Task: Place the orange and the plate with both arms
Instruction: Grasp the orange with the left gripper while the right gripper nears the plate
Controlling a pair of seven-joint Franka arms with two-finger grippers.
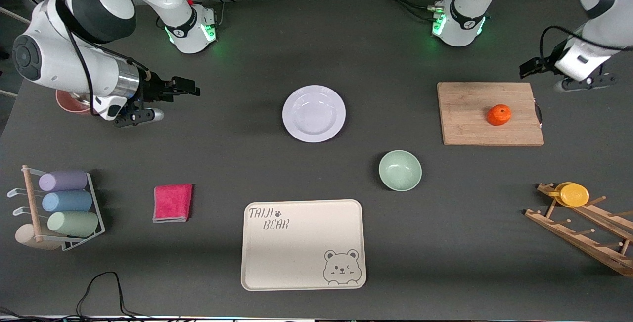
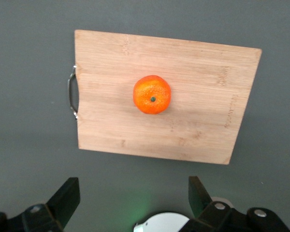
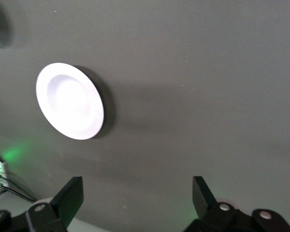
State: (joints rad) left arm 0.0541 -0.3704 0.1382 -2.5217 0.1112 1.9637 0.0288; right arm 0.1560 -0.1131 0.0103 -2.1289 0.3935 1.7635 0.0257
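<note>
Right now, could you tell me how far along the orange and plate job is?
Nothing is done yet. The orange sits on the cutting board, the plate on the table. Left gripper and right gripper are open, empty. Both pickups and placements remain.

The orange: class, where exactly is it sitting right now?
In the front view the orange rests on the wooden cutting board, toward the left arm's end of the table, farther from the camera than the green bowl.

A high front camera faces both robot bases across the whole table (image 1: 316, 40). The left wrist camera looks down on the cutting board (image 2: 183, 67); the right wrist camera views the plate (image 3: 70, 101), obliquely, both shared with the front view.
</note>
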